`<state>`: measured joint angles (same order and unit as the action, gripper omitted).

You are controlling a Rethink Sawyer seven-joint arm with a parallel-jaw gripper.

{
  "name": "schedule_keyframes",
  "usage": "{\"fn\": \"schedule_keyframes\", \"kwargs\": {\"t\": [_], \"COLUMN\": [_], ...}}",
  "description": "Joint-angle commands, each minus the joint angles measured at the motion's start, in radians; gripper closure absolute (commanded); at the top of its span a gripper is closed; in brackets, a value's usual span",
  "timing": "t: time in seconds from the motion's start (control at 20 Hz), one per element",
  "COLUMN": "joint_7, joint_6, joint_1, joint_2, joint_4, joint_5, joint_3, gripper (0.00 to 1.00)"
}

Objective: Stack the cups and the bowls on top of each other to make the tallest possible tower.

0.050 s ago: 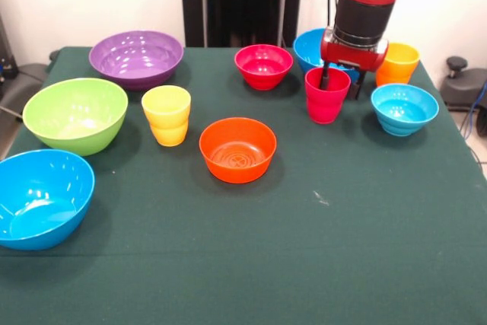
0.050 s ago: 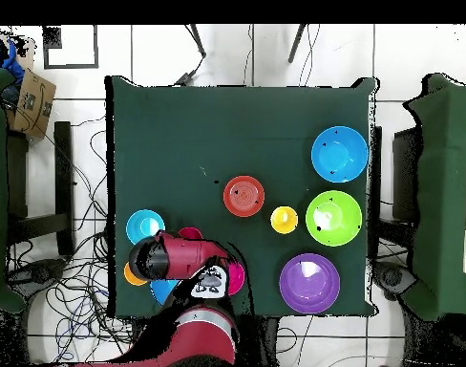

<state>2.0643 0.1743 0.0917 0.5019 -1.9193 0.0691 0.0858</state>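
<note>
My gripper [image 1: 340, 89] hangs over the red-pink cup [image 1: 327, 100], open. One finger [image 1: 326, 78] reaches inside the cup and the other is outside its right wall. The orange cup [image 1: 397, 64] stands behind on the right, and the yellow cup [image 1: 167, 116] is left of centre. The bowls stand singly: purple [image 1: 137, 58], lime green [image 1: 76, 116], large blue [image 1: 42, 199], orange [image 1: 237, 150], small red [image 1: 263, 66] and light blue [image 1: 404, 109]. Another blue bowl [image 1: 310, 47] is partly behind the arm. No tower is in view. In the overhead view the arm [image 2: 180, 258] hides the gripper.
The green cloth table [image 1: 319, 249] carries everything. Overhead, the orange bowl [image 2: 243, 196], yellow cup [image 2: 284, 219], green bowl [image 2: 333, 218], blue bowl [image 2: 339, 154] and purple bowl [image 2: 309, 283] cluster on the right. Cables and a cardboard box [image 2: 29, 100] lie on the floor.
</note>
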Motion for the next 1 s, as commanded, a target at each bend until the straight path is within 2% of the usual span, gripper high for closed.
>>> {"fn": "schedule_keyframes", "kwargs": {"t": [0.05,0.7,1.0], "joint_7": [0.177,0.177,0.194], "joint_6": [-0.071,-0.086,-0.094], "joint_1": [0.011,0.018,0.018], "joint_2": [-0.038,-0.043,-0.041], "joint_4": [0.068,0.059,0.045], "joint_5": [0.051,0.047,0.067], "joint_3": [-0.066,-0.063,-0.059], "gripper": [0.00,0.00,0.00]}}
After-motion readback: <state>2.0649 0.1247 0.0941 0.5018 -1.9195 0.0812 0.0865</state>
